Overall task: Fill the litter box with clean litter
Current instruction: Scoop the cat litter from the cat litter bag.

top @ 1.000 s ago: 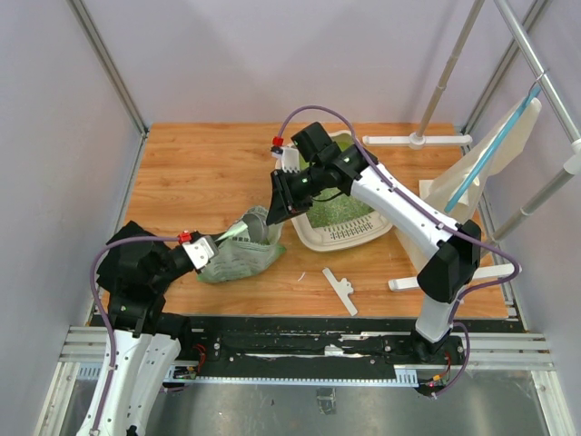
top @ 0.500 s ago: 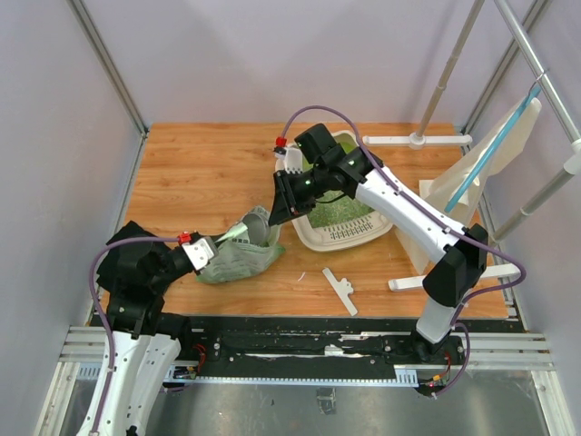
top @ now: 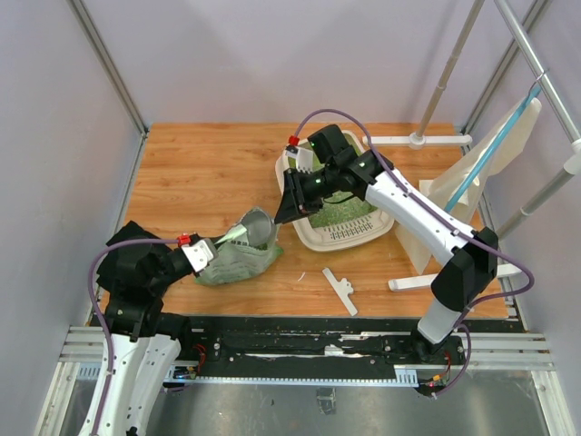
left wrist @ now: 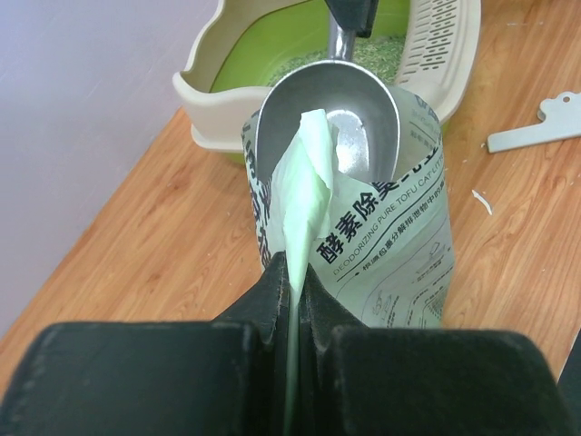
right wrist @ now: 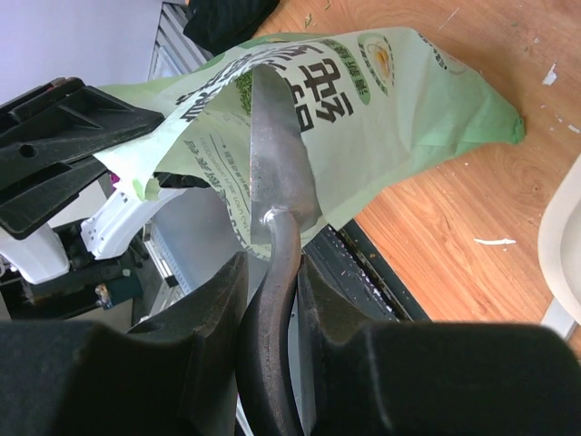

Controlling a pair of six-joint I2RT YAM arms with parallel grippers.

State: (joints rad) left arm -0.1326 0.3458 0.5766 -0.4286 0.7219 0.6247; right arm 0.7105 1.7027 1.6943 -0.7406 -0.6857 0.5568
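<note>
Table: the wooden top [top: 200,173] carries everything I work on.
Litter box: a cream-white rounded tray [top: 338,240] with a high rim and a bright green inside. It stands on the table's right half, just beyond the bag. From my left wrist I see its rim [left wrist: 204,86] and a slotted cream panel along one side.
Bag: the light green printed bag [top: 238,259] lies on the table at the box's near-left corner, its mouth held up and open.
Scoop: the silver metal scoop [left wrist: 349,109] sits in the bag's mouth, its bowl bare and shiny.
My right gripper [right wrist: 270,263]: clamped on the scoop's handle.
My left gripper [left wrist: 292,282]: pressed together on a folded flap of the bag's edge.
Clean litter: small pale green-grey granules [left wrist: 386,50] lie loose on the box's green floor.
</note>
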